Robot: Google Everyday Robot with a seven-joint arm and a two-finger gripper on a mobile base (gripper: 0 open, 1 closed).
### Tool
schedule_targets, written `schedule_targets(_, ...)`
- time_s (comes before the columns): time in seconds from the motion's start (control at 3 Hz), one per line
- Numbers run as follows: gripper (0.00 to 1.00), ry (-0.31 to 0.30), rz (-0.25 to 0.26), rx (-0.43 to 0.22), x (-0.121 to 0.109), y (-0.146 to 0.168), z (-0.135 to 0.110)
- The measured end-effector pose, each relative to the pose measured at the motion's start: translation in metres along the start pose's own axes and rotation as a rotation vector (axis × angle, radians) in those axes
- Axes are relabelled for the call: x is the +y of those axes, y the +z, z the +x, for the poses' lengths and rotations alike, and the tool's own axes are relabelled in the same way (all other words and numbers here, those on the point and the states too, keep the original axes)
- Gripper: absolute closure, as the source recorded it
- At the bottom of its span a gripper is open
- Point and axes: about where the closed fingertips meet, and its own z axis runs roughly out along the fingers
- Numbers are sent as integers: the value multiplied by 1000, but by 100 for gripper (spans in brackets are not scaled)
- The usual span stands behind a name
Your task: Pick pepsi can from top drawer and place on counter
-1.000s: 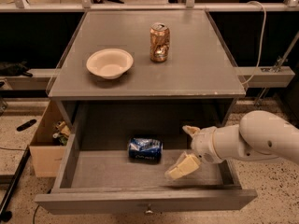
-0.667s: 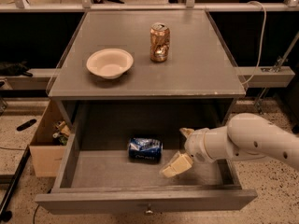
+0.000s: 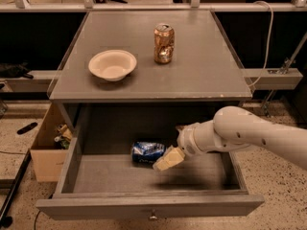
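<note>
Single camera view, looking down on the cabinet from the front. The wide, shallow grey top drawer (image 3: pixel 96 208) is standing pulled fully out, its small round metal knob (image 3: pixel 152 217) showing at the middle of the front panel. The small blue pepsi can (image 3: pixel 147 152) with white lettering and silver ends is lying on its side on the drawer floor, around the middle of its depth and roughly mid-width, long axis running left to right. The white, rounded robot arm (image 3: pixel 254 134) is reaching in from the right over the drawer's right half. The cream-coloured two-finger gripper (image 3: pixel 171 144) is sitting inside the drawer, just at the can's right end. The jaws are standing spread: the lower finger (image 3: pixel 167 159) is angling down and to the left in front of the can's right end, either touching or just short of it, I cannot tell which, and the upper finger is showing only partly behind the wrist, back of the can. Nothing is pinched between them. On the flat matte grey counter (image 3: pixel 206 71) above, a shallow off-white round bowl (image 3: pixel 112 64) is sitting left of centre, and a dented gold/copper-coloured can (image 3: pixel 163 43) is standing upright just right of it, apart from the bowl. An open brown cardboard box (image 3: pixel 46 153) is resting on the floor against the cabinet's left side.
</note>
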Motion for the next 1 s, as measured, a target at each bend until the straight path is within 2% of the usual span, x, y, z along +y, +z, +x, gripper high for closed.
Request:
schedule_targets(0.33,0,-14,-11,-10,3,8,-19)
schedule_targets(0.67,0,-21,-45,-22,25,14,-16)
schedule_targets(1.0,0,-56,-73,-10,44,31,-15)
